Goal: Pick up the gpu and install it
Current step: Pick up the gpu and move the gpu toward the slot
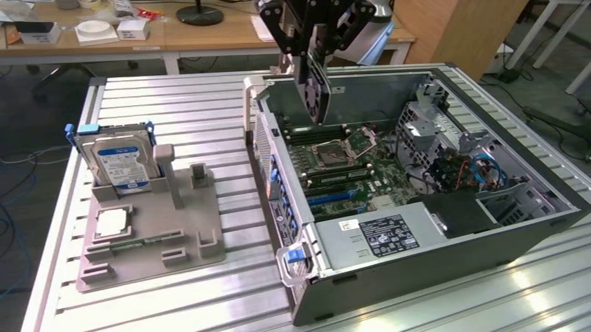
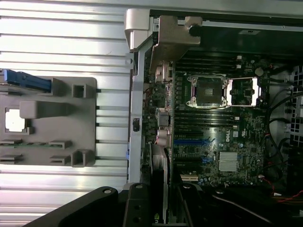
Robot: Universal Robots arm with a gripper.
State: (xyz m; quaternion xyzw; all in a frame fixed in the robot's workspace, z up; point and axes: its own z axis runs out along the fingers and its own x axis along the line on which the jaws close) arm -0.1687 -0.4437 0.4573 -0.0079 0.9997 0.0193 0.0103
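One arm reaches straight down over the open PC case (image 1: 443, 259), tool (image 1: 312, 47) clamped tight on the one gpu (image 1: 319, 90). The card hangs upright with its lower edge above the case, close to the case wall facing the grey holder (image 1: 176, 242). One hard drive (image 1: 115, 162) stands in that holder, beside the case on the counter (image 1: 185, 97).

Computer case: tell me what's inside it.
A motherboard with open CPU socket, a labelled power supply, cables. The held gpu hides part of the far wall.

Hand (image 1: 312, 43) grips gpu (image 1: 314, 90) upright over open PC case (image 1: 416, 259); HDD (image 1: 115, 162) in tray (image 1: 157, 238).
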